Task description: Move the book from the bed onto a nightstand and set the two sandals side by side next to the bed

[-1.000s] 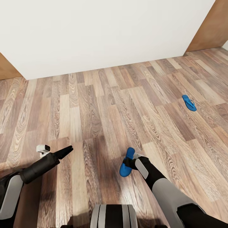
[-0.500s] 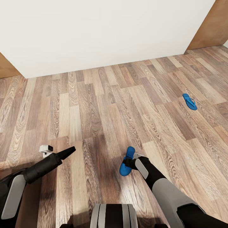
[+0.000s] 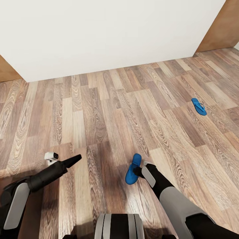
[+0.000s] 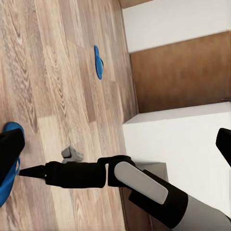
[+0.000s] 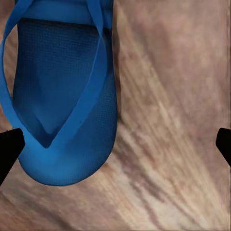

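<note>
Blue sandal (image 3: 133, 169) on plank floor (image 3: 99, 119), right gripper (image 3: 137, 171) spread wide beside it.
Risks nudging it aside on closing; left gripper (image 3: 75, 158) state unclear, second sandal (image 3: 199, 106) well apart.

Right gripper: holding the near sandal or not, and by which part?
Not held. The right gripper is open, fingertips spread wide in the wrist view, with the near sandal lying flat on the floor. The left gripper holds nothing.
</note>
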Tool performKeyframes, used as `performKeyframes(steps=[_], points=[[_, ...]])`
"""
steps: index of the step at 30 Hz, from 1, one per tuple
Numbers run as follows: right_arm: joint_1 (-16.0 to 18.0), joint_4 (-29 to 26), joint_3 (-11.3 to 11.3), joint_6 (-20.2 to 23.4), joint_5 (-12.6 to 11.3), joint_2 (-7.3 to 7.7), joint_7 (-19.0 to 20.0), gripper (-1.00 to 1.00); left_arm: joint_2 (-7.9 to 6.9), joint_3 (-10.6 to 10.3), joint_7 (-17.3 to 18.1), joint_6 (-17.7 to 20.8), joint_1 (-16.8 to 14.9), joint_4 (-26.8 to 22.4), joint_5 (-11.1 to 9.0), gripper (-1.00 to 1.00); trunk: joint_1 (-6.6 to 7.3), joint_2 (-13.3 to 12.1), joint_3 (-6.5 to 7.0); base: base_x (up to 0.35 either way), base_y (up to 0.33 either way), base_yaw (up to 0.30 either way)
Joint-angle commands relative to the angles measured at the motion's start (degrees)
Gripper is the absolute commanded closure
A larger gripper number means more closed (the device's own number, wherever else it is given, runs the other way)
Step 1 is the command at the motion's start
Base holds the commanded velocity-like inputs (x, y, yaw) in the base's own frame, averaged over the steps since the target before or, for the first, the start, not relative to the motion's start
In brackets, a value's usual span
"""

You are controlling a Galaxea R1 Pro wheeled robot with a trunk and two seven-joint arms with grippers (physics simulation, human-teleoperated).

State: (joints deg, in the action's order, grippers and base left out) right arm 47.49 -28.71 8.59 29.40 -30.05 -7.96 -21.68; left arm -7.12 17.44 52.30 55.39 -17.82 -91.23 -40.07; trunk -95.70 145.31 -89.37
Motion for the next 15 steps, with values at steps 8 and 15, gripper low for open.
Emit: performKeyframes(steps=[8,15], points=[[0.0,-0.1,0.4,0.2,-0.9,0.05,-2.2,-1.00,0.00,-0.4,0.1,0.2,0.0,0.0,0.0,-1.00,0.01,0.0,-0.03,0.000,0.000,0.000],[0.0,-0.1,0.3,0.2,-0.9,0.05,-2.1,-1.00,0.00,-0.5,0.1,0.2,0.0,0.0,0.1,-1.00,0.01,0.0,-0.03,0.000,0.000,0.000]])
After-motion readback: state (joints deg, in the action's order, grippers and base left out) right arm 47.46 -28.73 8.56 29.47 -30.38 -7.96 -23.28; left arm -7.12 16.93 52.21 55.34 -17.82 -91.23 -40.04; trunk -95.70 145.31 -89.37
